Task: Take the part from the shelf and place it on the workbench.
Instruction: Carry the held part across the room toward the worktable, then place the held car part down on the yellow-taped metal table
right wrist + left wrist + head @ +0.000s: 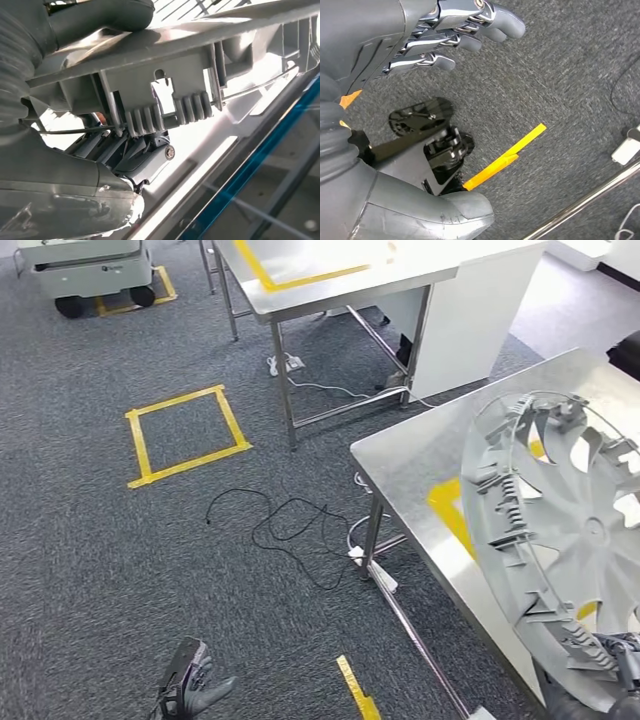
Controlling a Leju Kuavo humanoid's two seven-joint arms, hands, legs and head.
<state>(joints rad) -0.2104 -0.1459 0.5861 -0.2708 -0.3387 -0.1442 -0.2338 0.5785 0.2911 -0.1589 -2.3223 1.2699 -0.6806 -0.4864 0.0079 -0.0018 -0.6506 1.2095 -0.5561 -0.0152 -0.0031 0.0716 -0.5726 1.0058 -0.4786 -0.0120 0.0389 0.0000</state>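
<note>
The right hand [615, 665] grips the grey wheel cover [555, 540] by its lower rim, holding it tilted above the steel workbench [407, 455], over yellow tape [450, 508]. The left hand [189, 680] hangs over the carpet [98, 570], fingers [471, 30] spread, holding nothing. No readable writing anywhere.

Grey round ribbed plastic part [555, 540], tilted on edge above the steel workbench [411, 455]

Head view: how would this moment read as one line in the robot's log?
right hand: holds hubcap by rim | hubcap: tilted over workbench | left hand: open, low over carpet
</note>
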